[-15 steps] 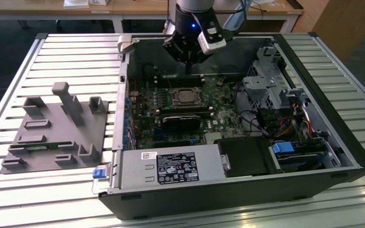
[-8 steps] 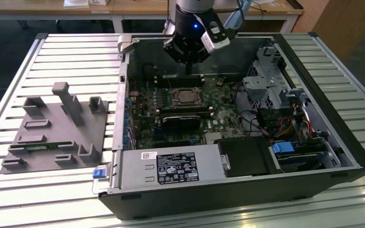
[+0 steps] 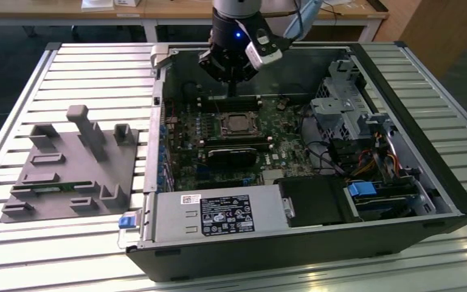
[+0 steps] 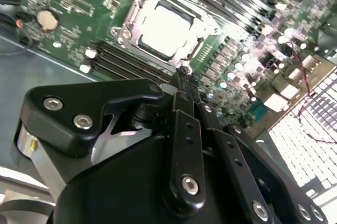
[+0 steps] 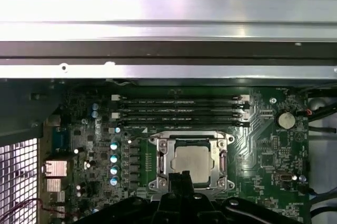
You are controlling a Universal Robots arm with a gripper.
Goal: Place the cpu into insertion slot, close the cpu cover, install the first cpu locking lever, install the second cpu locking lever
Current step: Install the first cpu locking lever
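Observation:
The cpu lies flat in its socket on the green motherboard, its dull silver top showing in both wrist views. The cpu cover, a silvery frame, lies down around the chip. My gripper hangs above the board just behind the socket, clear of it. Its thin black fingers are shut together with nothing between them, their tips close to the socket's edge in the wrist views. I cannot make out how the locking levers stand.
The open computer case lies on a slatted metal table. Memory slots run beside the socket, and a black rectangular block sits in front of it. A drive cage with cables, a power supply and a grey fixture tray are nearby.

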